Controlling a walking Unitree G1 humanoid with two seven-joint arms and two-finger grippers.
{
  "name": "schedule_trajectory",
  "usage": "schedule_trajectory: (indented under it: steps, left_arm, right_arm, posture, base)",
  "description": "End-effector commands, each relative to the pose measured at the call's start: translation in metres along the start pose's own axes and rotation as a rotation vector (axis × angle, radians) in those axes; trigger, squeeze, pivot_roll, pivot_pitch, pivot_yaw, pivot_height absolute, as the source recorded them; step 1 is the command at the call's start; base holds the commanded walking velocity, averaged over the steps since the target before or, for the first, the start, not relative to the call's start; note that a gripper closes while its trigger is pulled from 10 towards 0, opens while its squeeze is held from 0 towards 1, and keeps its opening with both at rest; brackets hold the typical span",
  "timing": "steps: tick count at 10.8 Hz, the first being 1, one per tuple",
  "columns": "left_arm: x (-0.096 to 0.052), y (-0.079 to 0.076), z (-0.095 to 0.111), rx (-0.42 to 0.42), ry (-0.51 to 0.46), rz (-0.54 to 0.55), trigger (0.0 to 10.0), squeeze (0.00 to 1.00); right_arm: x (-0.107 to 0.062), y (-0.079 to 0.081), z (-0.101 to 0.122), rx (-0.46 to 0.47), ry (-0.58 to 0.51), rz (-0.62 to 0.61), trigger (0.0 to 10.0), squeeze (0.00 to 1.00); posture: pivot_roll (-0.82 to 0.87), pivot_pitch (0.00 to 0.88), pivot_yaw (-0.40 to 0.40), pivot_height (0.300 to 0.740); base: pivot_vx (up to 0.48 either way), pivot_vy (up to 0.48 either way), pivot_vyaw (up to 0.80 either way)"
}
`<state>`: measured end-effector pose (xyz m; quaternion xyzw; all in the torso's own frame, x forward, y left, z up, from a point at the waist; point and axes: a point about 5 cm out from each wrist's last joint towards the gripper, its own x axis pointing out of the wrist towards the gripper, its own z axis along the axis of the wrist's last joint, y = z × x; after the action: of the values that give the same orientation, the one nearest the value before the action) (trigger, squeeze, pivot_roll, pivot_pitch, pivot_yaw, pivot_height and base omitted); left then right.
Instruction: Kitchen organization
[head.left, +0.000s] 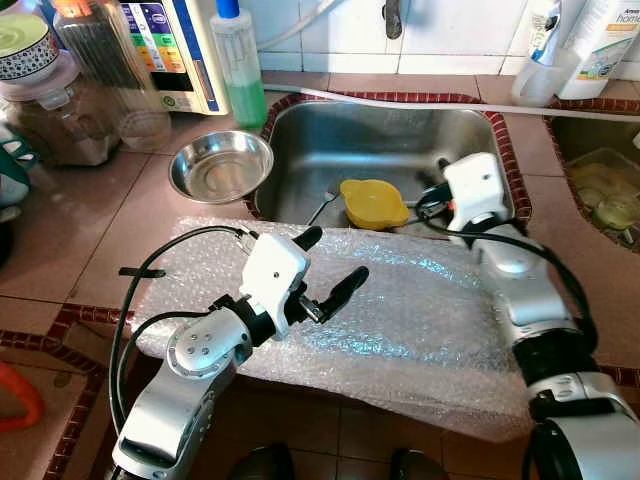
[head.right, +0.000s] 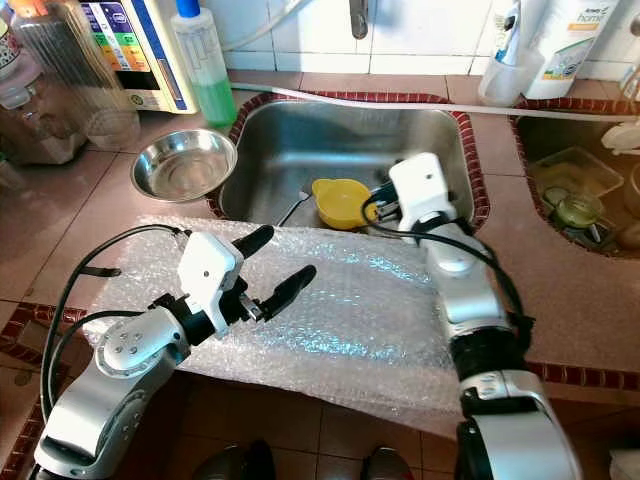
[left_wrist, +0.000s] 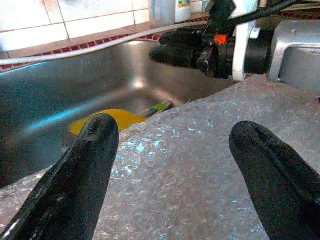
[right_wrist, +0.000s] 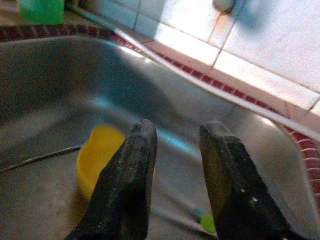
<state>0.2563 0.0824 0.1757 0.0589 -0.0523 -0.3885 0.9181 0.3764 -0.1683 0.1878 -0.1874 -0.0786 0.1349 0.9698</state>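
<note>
A yellow bowl (head.left: 373, 202) lies in the steel sink (head.left: 380, 125), with a fork (head.left: 325, 205) just left of it. My right gripper (head.left: 432, 202) reaches down into the sink right beside the bowl. Its fingers (right_wrist: 135, 165) stand a little apart with nothing between them. In the right wrist view a thin stick with a green tip (right_wrist: 207, 222) lies on the sink floor below them. My left gripper (head.left: 335, 257) hovers open over a sheet of bubble wrap (head.left: 420, 310) spread along the counter's front edge.
A steel bowl (head.left: 220, 165) sits on the counter left of the sink. Behind it stand a green soap bottle (head.left: 240, 70) and jars (head.left: 60, 110). A white hose (head.left: 400, 97) runs along the back. A second sink (head.left: 600, 180) with glassware lies at the right.
</note>
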Motion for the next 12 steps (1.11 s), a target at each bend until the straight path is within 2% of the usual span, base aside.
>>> schedule_trajectory:
  steps: [1, 2, 3, 4, 5, 6, 7, 8, 11, 12]
  left_arm:
    - [-0.001, -0.002, 0.004, 0.02, 0.0, -0.018, 10.0, 0.0]
    - [-0.003, 0.001, 0.003, 0.036, 0.009, 0.001, 10.0, 0.0]
    - [-0.002, 0.01, 0.001, 0.044, 0.02, 0.068, 10.0, 0.0]
    - [-0.001, 0.031, 0.002, 0.045, 0.004, 0.211, 10.0, 0.0]
    - [-0.003, 0.051, 0.003, 0.015, -0.011, 0.368, 10.0, 0.0]
    - [-0.004, 0.06, 0.002, -0.029, -0.021, 0.431, 10.0, 0.0]
    - [-0.008, 0.082, 0.004, -0.108, -0.052, 0.579, 10.0, 0.0]
    - [-0.009, 0.095, 0.006, -0.137, -0.079, 0.666, 10.0, 0.0]
    - [-0.009, 0.128, 0.009, -0.207, -0.097, 0.874, 10.0, 0.0]
    - [-0.008, 0.134, 0.006, -0.234, -0.073, 0.907, 10.0, 0.0]
  right_arm:
    - [0.003, 0.0, 0.0, 0.034, 0.017, 0.009, 10.0, 1.0]
    - [0.006, -0.002, 0.005, 0.117, 0.017, -0.004, 10.0, 1.0]
    - [0.008, 0.0, 0.012, 0.129, -0.011, 0.009, 10.0, 1.0]
    - [0.01, 0.008, 0.029, 0.16, -0.08, 0.033, 10.0, 1.0]
    - [0.009, 0.022, 0.041, 0.189, -0.134, 0.077, 10.0, 1.0]
    - [0.008, 0.03, 0.047, 0.2, -0.154, 0.106, 10.0, 1.0]
    - [0.002, 0.055, 0.062, 0.219, -0.217, 0.203, 10.0, 1.0]
    - [-0.006, 0.074, 0.068, 0.219, -0.251, 0.28, 10.0, 1.0]
    - [-0.023, 0.101, 0.079, 0.216, -0.285, 0.419, 10.0, 1.0]
    - [-0.027, 0.105, 0.081, 0.216, -0.281, 0.44, 10.0, 1.0]
  posture:
    - [-0.07, 0.205, 0.07, 0.74]
    - [-0.06, 0.2, 0.073, 0.74]
    - [-0.06, 0.196, 0.076, 0.74]
    - [-0.07, 0.194, 0.079, 0.74]
    - [-0.07, 0.19, 0.083, 0.74]
    - [-0.08, 0.19, 0.085, 0.74]
    - [-0.08, 0.189, 0.093, 0.74]
    - [-0.08, 0.187, 0.1, 0.74]
    - [-0.1, 0.195, 0.112, 0.74]
    - [-0.1, 0.201, 0.113, 0.74]
  base:
    - [0.0, 0.0, 0.0]
    - [0.0, 0.0, 0.0]
    - [0.0, 0.0, 0.0]
    - [0.0, 0.0, 0.0]
    - [0.0, 0.0, 0.0]
    - [0.0, 0.0, 0.0]
    - [0.0, 0.0, 0.0]
    - [0.0, 0.0, 0.0]
    - [0.0, 0.0, 0.0]
    - [0.0, 0.0, 0.0]
